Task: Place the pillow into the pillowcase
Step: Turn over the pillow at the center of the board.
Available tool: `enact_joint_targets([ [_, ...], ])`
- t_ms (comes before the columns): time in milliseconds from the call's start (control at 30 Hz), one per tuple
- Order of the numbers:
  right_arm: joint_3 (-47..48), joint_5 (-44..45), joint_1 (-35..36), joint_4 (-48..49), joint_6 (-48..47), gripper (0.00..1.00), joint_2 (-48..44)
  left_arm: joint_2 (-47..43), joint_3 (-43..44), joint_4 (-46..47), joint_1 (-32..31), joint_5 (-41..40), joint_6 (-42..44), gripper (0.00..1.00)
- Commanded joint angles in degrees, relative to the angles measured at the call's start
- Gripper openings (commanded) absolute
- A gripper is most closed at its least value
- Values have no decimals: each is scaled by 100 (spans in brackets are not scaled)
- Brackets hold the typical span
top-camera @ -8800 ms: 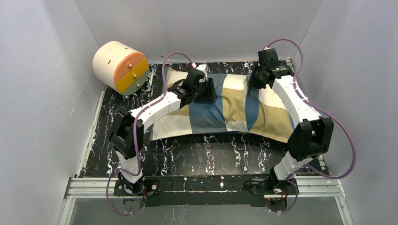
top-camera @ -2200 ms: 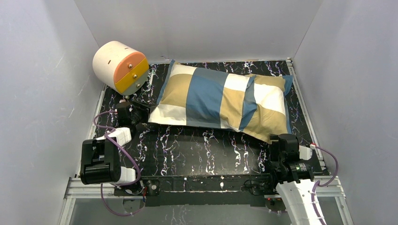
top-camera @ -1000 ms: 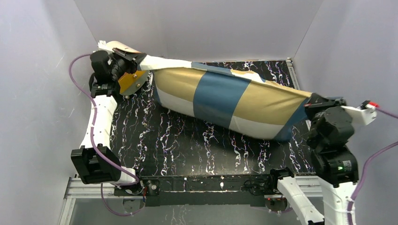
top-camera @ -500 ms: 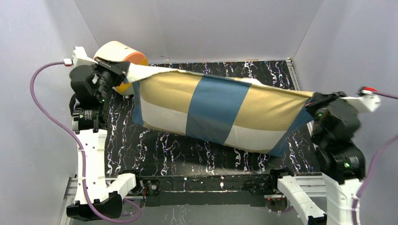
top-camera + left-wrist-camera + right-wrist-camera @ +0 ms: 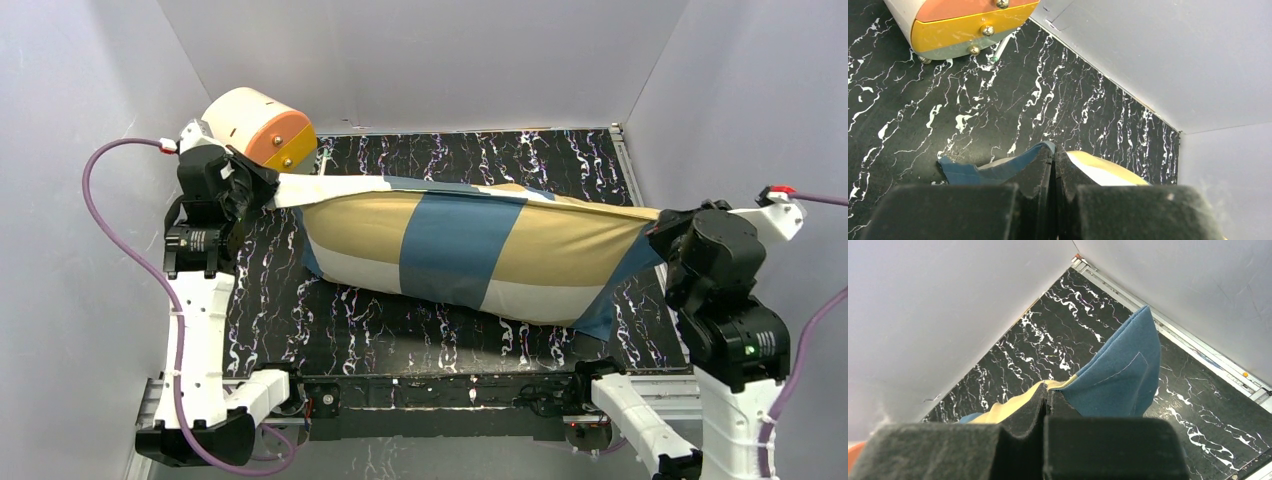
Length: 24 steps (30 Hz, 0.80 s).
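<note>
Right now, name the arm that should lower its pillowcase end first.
Right, probably: the right gripper holds the pillowcase corner over bare table; the left gripper holds its end beside the cream-and-orange cylinder.

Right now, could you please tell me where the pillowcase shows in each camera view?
Top external: the pillowcase is stretched across the middle of the picture.
Left wrist: bottom centre, its blue edge.
Right wrist: centre right, its blue corner.
Shared landmark: the black, white-veined table.

My arms: both raised, spread wide
My left gripper (image 5: 262, 190): pinched tight
My right gripper (image 5: 656, 228): pinched tight
</note>
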Motion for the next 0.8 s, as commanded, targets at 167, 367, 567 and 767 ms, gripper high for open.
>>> enact_joint_targets([
  [167,900,1274,-171,23,-459,1,-563,-663,695,-67,153,-2657,-3,0],
  [367,526,815,-168,939,-1183,1,-653,-1177,498,251,0,-2599,116,0],
  [567,-524,410,-137,2232,-1853,1,-406,-1054,-408,684,-31,-2076,113,0],
  [767,-1801,111,-137,3508,-2370,1,377,-701,-1950,1789,-31,-1617,-197,0],
])
